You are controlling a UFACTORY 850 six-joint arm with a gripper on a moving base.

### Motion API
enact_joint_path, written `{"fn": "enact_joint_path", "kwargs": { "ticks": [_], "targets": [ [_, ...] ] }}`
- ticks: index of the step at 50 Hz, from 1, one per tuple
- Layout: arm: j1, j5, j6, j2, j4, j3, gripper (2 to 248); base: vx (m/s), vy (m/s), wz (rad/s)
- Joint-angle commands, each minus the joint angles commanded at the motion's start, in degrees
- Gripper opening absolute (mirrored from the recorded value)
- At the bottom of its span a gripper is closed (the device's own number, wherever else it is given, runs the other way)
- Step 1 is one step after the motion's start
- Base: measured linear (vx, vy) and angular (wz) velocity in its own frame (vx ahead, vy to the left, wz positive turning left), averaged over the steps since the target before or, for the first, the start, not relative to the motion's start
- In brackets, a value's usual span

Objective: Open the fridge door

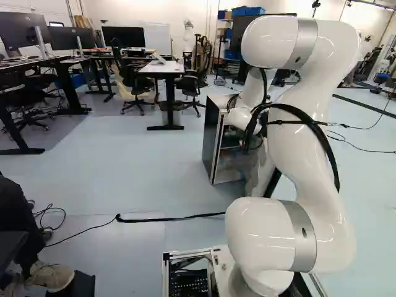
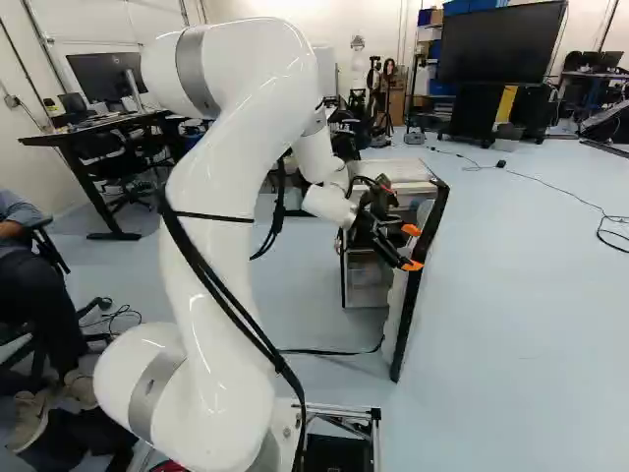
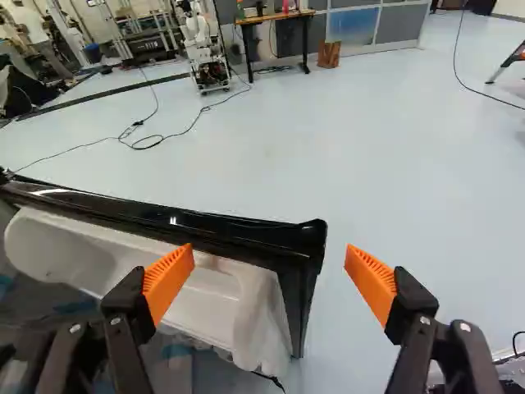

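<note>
The black-and-white fridge [image 1: 213, 139] has its door [image 2: 421, 280] standing open, swung out from the body. My gripper [image 2: 412, 246] is at the upper part of this door in the right base view. In the wrist view the gripper [image 3: 269, 271] is open, its orange pads wide apart. The door's glossy black corner [image 3: 308, 238] shows between them, with one finger over the white inner shelf [image 3: 205, 300] and the other past the free edge. Whether either finger touches the door cannot be told. My arm hides part of the door in the left base view.
A black cable [image 1: 167, 218] lies on the floor before the fridge. A person sits at the left of both base views. Desks [image 1: 164, 68] and chairs stand farther back. The wrist view shows another robot [image 3: 205, 49] and a loose floor cable [image 3: 143, 135].
</note>
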Motion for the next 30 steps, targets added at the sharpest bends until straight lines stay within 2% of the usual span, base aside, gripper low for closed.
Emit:
{"fn": "enact_joint_path", "kwargs": {
  "ticks": [30],
  "targets": [
    [-6.9,0.0,0.0,-3.1,5.0,-5.2,247,0.0,0.0,0.0]
  ]
}}
